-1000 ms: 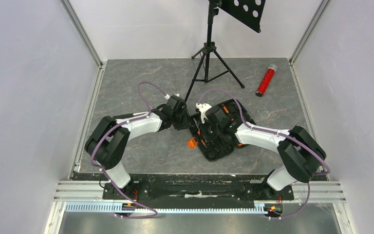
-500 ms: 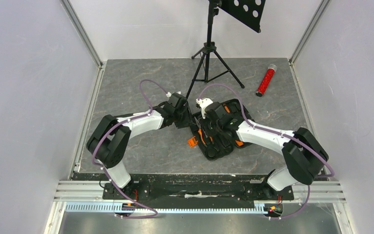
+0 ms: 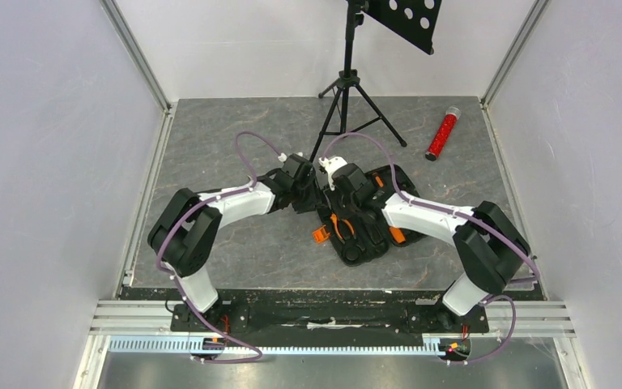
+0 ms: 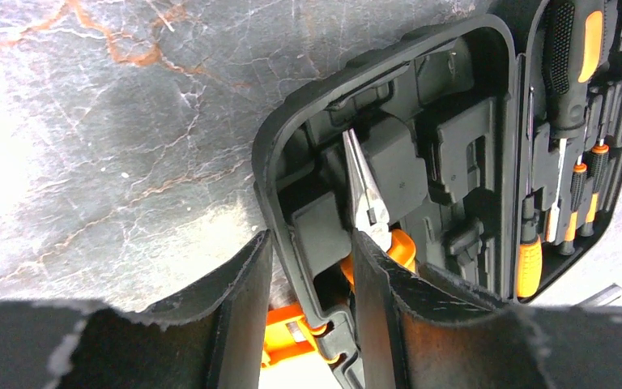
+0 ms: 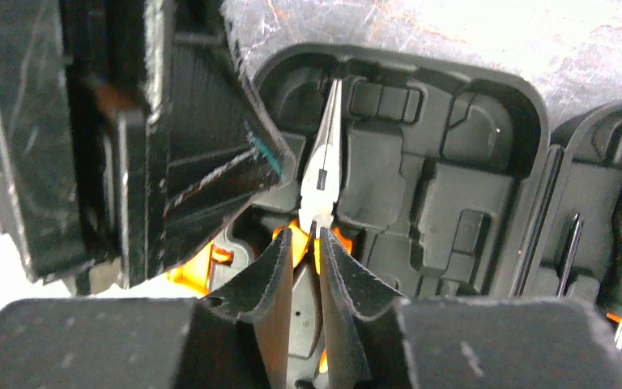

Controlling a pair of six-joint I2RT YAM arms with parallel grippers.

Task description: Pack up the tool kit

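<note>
Beneath the narrowly set fingers of the right gripper (image 5: 306, 237) I found the needle-nose pliers (image 5: 321, 174), their nose lying in a moulded recess of the tool kit case (image 5: 526, 97). The left gripper (image 4: 309, 241) stood half-spread astride the rim of that same half. I could not tell whether it pressed the wall. The orange latch (image 4: 279, 336) sat just below. Screwdrivers (image 4: 571, 73) were seated in the other half. The case lay open on the grey marbled table (image 3: 235, 146), between both arms. Any lettering was too small to read. A red tube (image 3: 441, 134) lay well apart at far right, with a tripod stand (image 3: 344, 89) behind.
</note>
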